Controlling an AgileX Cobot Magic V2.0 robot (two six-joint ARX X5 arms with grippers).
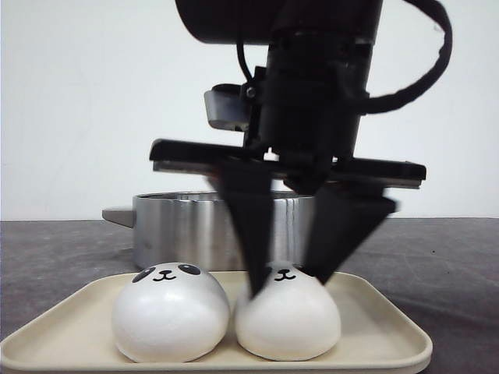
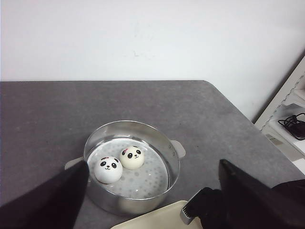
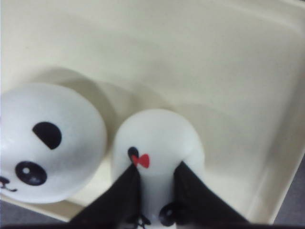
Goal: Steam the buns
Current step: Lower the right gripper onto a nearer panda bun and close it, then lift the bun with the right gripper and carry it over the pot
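Two panda-face buns sit on a cream tray [image 1: 378, 315]: a left bun [image 1: 170, 313] and a right bun [image 1: 290, 326]. My right gripper [image 1: 288, 282] comes down from above and is shut on the right bun, which still rests on the tray. In the right wrist view my right gripper [image 3: 157, 166] squeezes this bun [image 3: 157, 131], which has a red bow, and the other bun [image 3: 47, 138] lies beside it. Two more buns [image 2: 108, 169] [image 2: 132, 157] lie inside the metal steamer pot [image 2: 172, 149]. My left gripper [image 2: 153, 162] is open and empty, high above the pot.
The steamer pot [image 1: 175, 230] stands just behind the tray on a dark grey table [image 2: 143, 102]. A white wall is behind. The table's right edge and a white shelf [image 2: 286, 114] show in the left wrist view. The tray's corner [image 2: 157, 217] lies close to the pot.
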